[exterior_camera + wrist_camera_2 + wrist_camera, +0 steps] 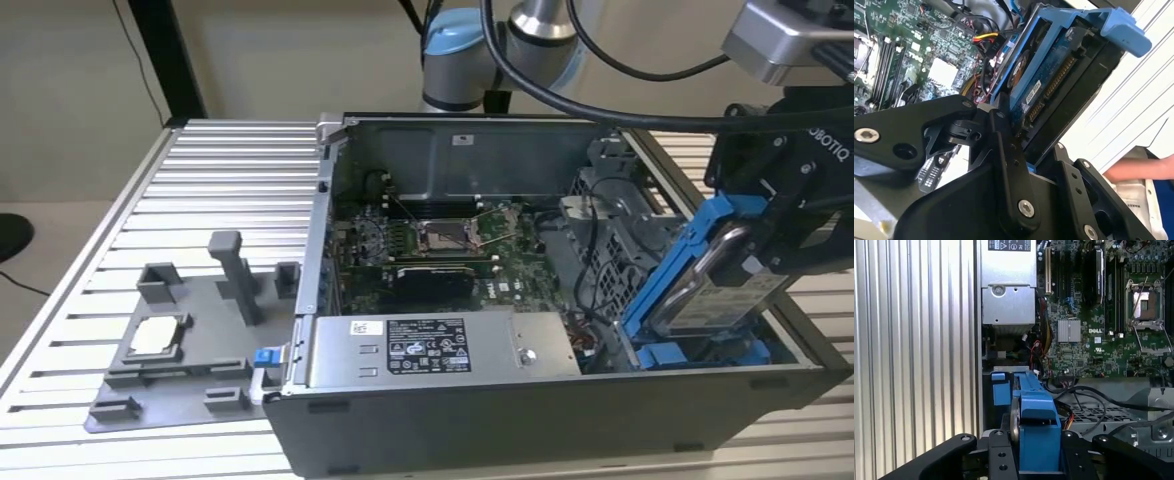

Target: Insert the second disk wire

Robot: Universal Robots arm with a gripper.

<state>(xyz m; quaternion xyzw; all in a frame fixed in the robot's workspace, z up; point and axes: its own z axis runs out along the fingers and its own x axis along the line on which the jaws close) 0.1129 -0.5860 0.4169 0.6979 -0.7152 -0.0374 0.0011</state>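
The disk wire (988, 37) is seen in the second wrist view as a thin bunch of yellow, red and black strings. A small dark plug (985, 46) is at its end. It lies inside the computer case (467, 121), close to the green board (909, 55). It looks apart from the disk drive (1051, 87), so it is judged not to be plugged in yet.

The disk drive is set in a blue holder (1114, 27). It is held up on its edge at the side of the case on the exterior view's right. It is pinched by the gripper (1036, 455), with the black fingers (999, 456) pressed on both sides of the holder. A row of gold pins (1058, 80) is seen on the drive's bare edge. Part of a person's hand (1146, 167) is seen over the ribbed table (200, 190), beyond the drive.

To do this step well, the drive should probably be held very steady. The flat plug would need to be lined up straight with the pins and pushed in gently. The thin strings should not be tugged, and the thick black cables (1094, 400) are best kept out of the way.
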